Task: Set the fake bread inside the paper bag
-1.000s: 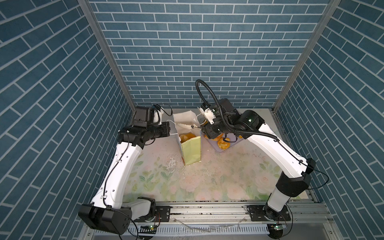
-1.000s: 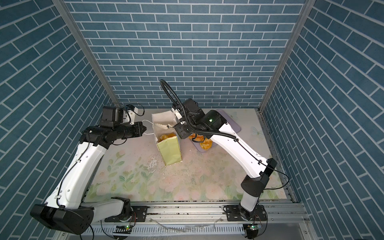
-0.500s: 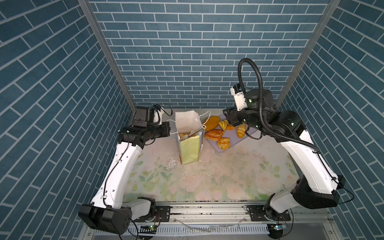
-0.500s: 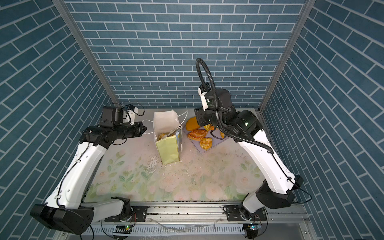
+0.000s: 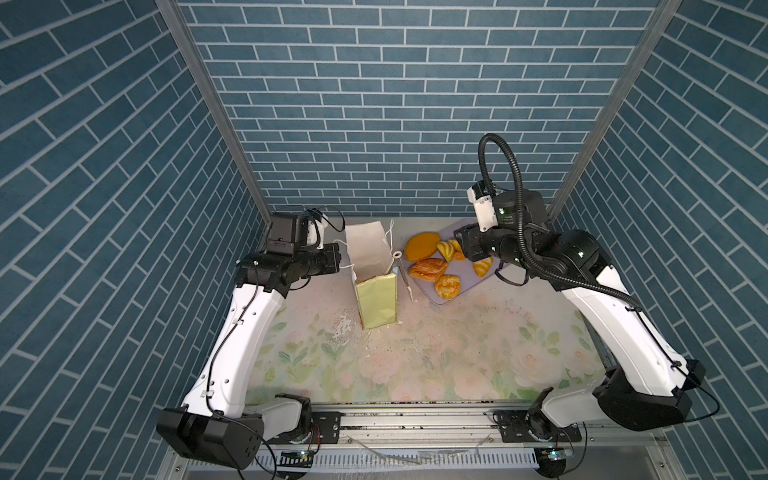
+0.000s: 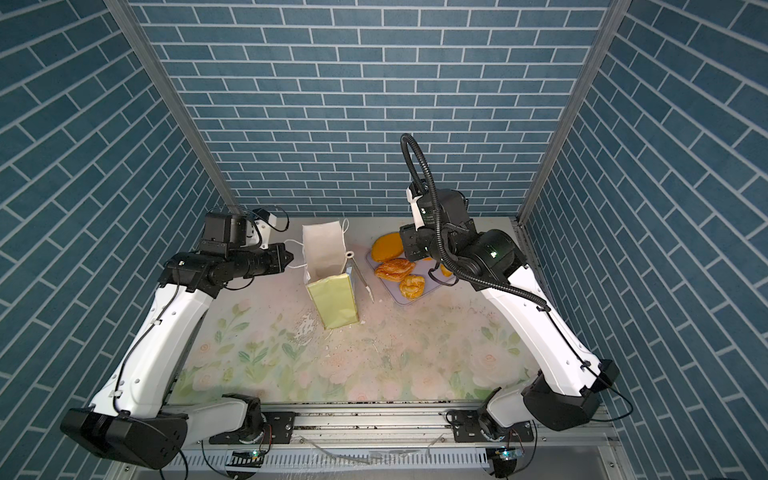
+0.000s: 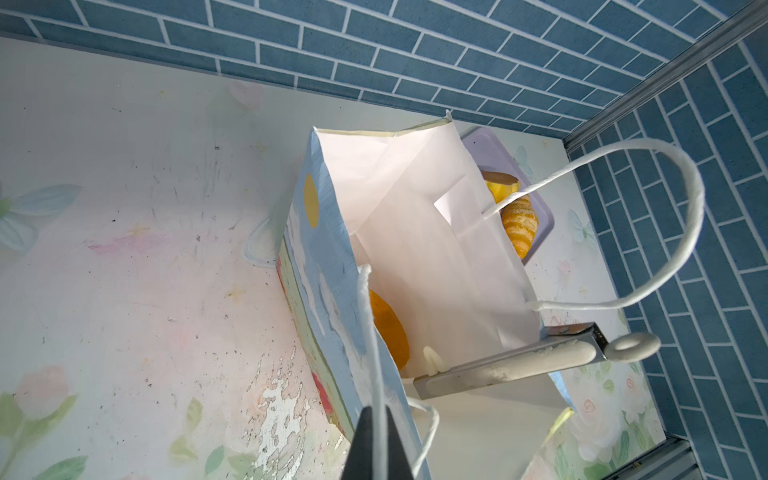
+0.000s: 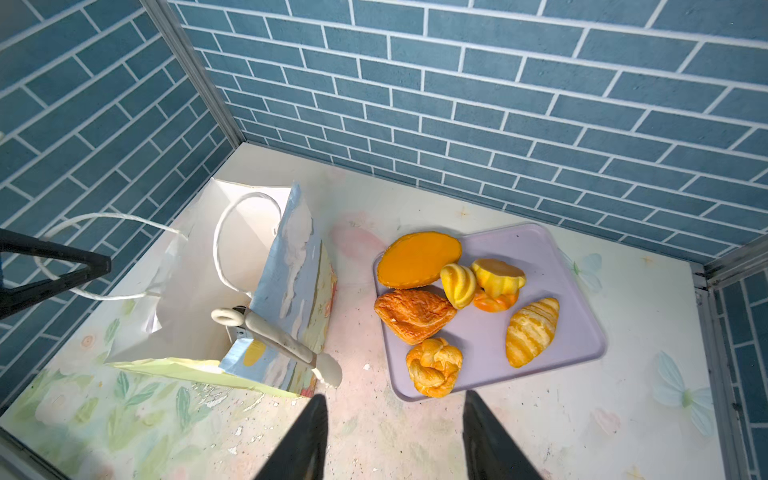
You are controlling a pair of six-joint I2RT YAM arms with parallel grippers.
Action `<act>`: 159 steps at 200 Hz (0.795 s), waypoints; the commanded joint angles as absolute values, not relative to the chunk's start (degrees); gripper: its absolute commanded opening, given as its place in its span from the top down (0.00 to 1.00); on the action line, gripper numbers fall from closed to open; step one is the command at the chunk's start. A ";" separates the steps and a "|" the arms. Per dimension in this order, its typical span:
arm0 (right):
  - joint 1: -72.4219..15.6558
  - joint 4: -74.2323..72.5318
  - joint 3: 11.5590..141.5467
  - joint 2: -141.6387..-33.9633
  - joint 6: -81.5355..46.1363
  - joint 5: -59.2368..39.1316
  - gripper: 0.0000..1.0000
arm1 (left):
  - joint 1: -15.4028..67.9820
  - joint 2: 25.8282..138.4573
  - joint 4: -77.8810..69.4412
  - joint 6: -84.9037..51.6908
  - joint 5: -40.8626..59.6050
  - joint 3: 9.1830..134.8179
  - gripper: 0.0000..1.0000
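On the floral table [image 5: 457,353] the bag [image 5: 376,301] stands beside the tray [image 8: 561,324] of bread [image 8: 415,316], its cord [image 7: 376,353] pinched by the left fingers [image 7: 365,449], right fingers [image 8: 305,440] spread and empty; the tongs [image 7: 519,365] apparently leaning on its rim could tip it if that pinch slips.

You've got seven breads [image 8: 415,316] on the tray [image 8: 573,332] and one more bread [image 7: 388,328] in the bag [image 8: 291,257], eight total. One tray, one bag, a handle [image 7: 582,307] per face so two, one tongs [image 8: 278,334], two arms [image 5: 245,328].
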State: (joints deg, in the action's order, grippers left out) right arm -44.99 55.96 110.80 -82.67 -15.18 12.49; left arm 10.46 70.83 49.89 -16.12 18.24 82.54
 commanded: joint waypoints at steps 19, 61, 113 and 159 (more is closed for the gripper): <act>-46.96 55.95 113.67 -89.99 -14.61 3.82 0.42 | 10.28 70.18 49.70 -16.46 18.51 82.07 0.94; -50.56 61.16 124.57 -101.26 -16.03 5.41 0.41 | 10.24 69.82 49.92 -16.45 18.45 81.92 0.94; -53.87 68.46 134.71 -109.07 -17.24 6.59 0.39 | 10.26 69.67 49.59 -16.48 18.63 81.34 0.95; -54.34 68.58 134.76 -110.80 -19.94 6.10 0.42 | 10.28 69.65 49.35 -16.40 18.63 80.99 0.95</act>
